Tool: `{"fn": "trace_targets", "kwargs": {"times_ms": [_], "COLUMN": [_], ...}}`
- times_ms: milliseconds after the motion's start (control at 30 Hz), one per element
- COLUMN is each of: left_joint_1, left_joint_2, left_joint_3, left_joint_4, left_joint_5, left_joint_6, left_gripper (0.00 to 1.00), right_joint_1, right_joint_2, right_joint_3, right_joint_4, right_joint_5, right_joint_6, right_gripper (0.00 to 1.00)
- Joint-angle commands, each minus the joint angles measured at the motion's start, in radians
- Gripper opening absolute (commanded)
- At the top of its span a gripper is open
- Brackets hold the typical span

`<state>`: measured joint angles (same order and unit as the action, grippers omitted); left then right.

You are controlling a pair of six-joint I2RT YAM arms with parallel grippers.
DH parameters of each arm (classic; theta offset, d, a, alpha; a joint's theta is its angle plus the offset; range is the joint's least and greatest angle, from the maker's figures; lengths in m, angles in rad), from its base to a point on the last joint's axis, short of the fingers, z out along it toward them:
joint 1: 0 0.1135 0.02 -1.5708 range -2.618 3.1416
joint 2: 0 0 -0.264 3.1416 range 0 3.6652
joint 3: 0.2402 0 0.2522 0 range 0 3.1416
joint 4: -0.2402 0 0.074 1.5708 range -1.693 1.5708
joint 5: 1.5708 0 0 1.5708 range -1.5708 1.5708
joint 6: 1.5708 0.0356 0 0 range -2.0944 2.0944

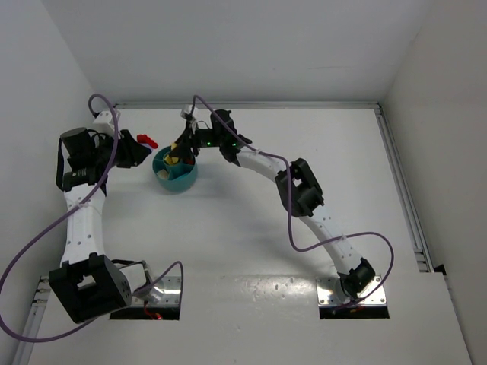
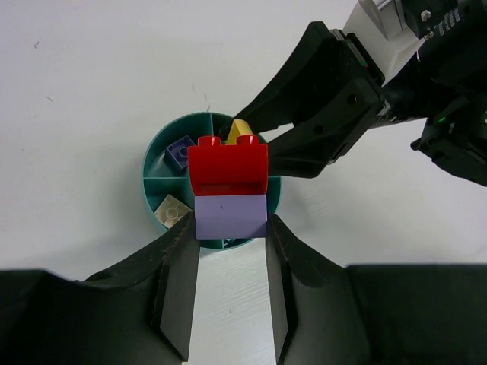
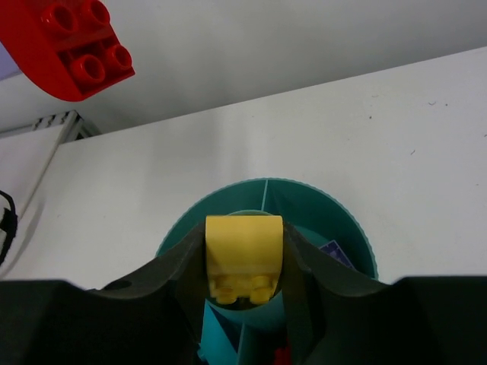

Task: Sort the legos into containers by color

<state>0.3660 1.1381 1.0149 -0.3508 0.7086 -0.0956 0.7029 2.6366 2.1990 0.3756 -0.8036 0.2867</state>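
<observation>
The round teal bowl [image 1: 176,176] with inner dividers stands at the back left. My left gripper [image 1: 141,146] hangs just left of it, shut on a red brick [image 2: 228,169] stacked on a lilac brick [image 2: 230,217]. My right gripper [image 1: 183,154] is over the bowl, opening around a yellow brick [image 3: 243,255] above the bowl's middle [image 3: 266,199]. The bowl [image 2: 156,163] holds a dark lilac brick [image 2: 180,152] and a pale brick [image 2: 173,209] in separate compartments. The red brick also shows in the right wrist view [image 3: 72,46]. The lilac brick in the bowl shows there too [image 3: 335,255].
The right arm [image 1: 304,194] reaches across the table from its base at the near right. The back wall and the left wall stand close behind and beside the bowl. A purple cable [image 1: 106,163] loops along the left arm.
</observation>
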Motion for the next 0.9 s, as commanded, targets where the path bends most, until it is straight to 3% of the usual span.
{"fn": "trace_targets", "kwargs": {"times_ms": [0, 100, 167, 267, 333, 433, 533, 567, 700, 800, 867], "left_joint_1": [0.013, 0.013, 0.013, 0.013, 0.013, 0.004, -0.033, -0.044, -0.1, -0.153, -0.179], "left_joint_2": [-0.031, -0.031, -0.02, 0.0, 0.028, 0.101, 0.201, 0.222, 0.294, 0.334, 0.347], "left_joint_3": [0.001, 0.001, 0.001, 0.001, 0.01, 0.057, 0.146, 0.165, 0.211, 0.243, 0.257], "left_joint_4": [0.032, 0.032, 0.032, 0.032, 0.023, -0.08, -0.322, -0.434, -0.605, -0.717, -0.764], "left_joint_5": [0.0, 0.012, 0.025, 0.095, 0.227, 0.383, 0.434, 0.434, 0.434, 0.434, 0.445], "left_joint_6": [-0.016, -0.007, -0.007, 0.037, 0.085, 0.226, 0.475, 0.599, 0.805, 0.931, 0.977], "left_gripper": [0.07, 0.07, 0.07, 0.07, 0.07, 0.07, 0.07, 0.07, 0.07, 0.07, 0.07], "right_joint_1": [0.004, 0.004, 0.004, -0.014, -0.042, -0.092, -0.132, -0.141, -0.164, -0.164, -0.155], "right_joint_2": [0.003, 0.003, -0.006, -0.03, -0.061, -0.202, -0.32, -0.335, -0.369, -0.359, -0.311], "right_joint_3": [0.048, 0.048, 0.048, 0.073, 0.044, -0.137, -0.278, -0.278, -0.288, -0.277, -0.246], "right_joint_4": [0.042, 0.052, 0.09, 0.156, 0.207, 0.304, 0.275, 0.246, 0.221, 0.324, 0.417], "right_joint_5": [-0.002, -0.012, -0.022, -0.118, -0.187, -0.343, -0.547, -0.586, -0.733, -0.759, -0.772], "right_joint_6": [-0.024, -0.006, 0.023, 0.124, 0.216, 0.229, 0.189, 0.189, 0.247, 0.32, 0.463], "right_gripper": [0.43, 0.61, 0.66, 0.66, 0.55, 0.51, 0.58, 0.61, 0.68, 0.74, 0.77]}}
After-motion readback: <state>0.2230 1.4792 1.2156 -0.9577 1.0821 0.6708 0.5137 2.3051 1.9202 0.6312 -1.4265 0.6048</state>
